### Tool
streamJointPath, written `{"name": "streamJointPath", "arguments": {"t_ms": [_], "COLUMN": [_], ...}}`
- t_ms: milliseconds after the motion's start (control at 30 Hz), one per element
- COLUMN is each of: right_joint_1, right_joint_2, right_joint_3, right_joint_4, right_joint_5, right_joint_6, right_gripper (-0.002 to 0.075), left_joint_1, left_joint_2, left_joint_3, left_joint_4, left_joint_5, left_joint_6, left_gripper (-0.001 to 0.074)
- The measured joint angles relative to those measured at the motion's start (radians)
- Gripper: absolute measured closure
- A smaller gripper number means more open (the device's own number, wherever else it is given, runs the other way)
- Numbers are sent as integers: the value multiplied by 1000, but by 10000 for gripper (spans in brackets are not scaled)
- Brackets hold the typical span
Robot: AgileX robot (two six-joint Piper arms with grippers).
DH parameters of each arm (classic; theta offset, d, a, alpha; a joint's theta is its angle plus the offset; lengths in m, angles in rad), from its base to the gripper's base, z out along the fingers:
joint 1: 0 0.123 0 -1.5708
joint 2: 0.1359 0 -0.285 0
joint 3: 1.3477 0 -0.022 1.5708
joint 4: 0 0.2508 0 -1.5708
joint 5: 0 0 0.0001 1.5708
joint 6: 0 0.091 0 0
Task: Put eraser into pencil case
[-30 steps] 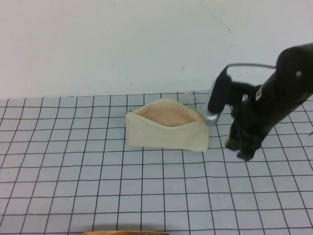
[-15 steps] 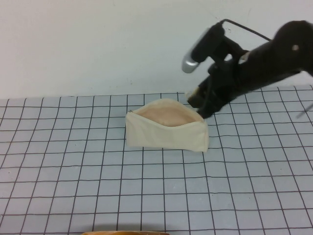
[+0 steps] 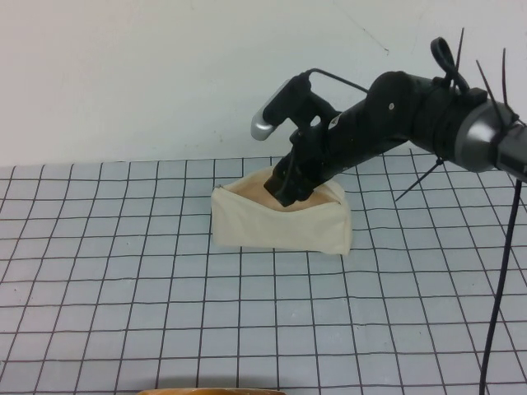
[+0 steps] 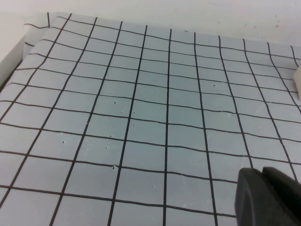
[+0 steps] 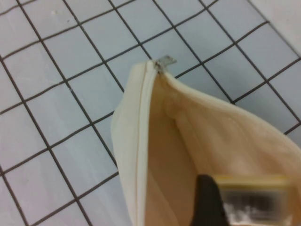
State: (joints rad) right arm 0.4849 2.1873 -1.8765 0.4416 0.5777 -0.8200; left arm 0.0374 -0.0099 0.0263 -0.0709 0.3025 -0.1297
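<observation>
The cream-white pencil case [image 3: 280,226] stands open on the grid mat, its peach lining showing. My right gripper [image 3: 288,191] reaches down into its mouth from the right. In the right wrist view it is opening around the eraser [image 5: 251,197], a cream-yellow block with a barcode label, over the peach lining of the pencil case [image 5: 136,136]. One dark finger [image 5: 209,202] shows beside the eraser. My left gripper [image 4: 270,195] is out of the high view; in the left wrist view its dark fingers sit together over bare mat.
The grey grid mat [image 3: 165,313] covers the table, with a white wall behind. A zip pull [image 5: 165,60] lies at the pouch's end. A cream edge [image 4: 297,81] shows at the side of the left wrist view. A tan rim [image 3: 206,392] sits at the front edge.
My right gripper started above the mat at the pouch's right, swung left over the pouch and now dips into its open mouth with the eraser.
</observation>
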Motion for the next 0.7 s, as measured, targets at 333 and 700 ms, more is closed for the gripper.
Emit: {"name": "streamJointPath", "arguments": {"t_ms": [333, 700], "right_joint_1": [0, 0], "right_joint_2": [-55, -502], "right_joint_3": [-5, 295], "right_joint_4": [2, -24], "right_joint_5": [49, 3], "right_joint_6": [23, 153], "right_gripper": [376, 718], "left_joint_1": [0, 0], "left_joint_2": [0, 0], "left_joint_3": [0, 0], "left_joint_4": [0, 0], "left_joint_5": [0, 2], "left_joint_6": [0, 0], "left_gripper": [736, 736]}}
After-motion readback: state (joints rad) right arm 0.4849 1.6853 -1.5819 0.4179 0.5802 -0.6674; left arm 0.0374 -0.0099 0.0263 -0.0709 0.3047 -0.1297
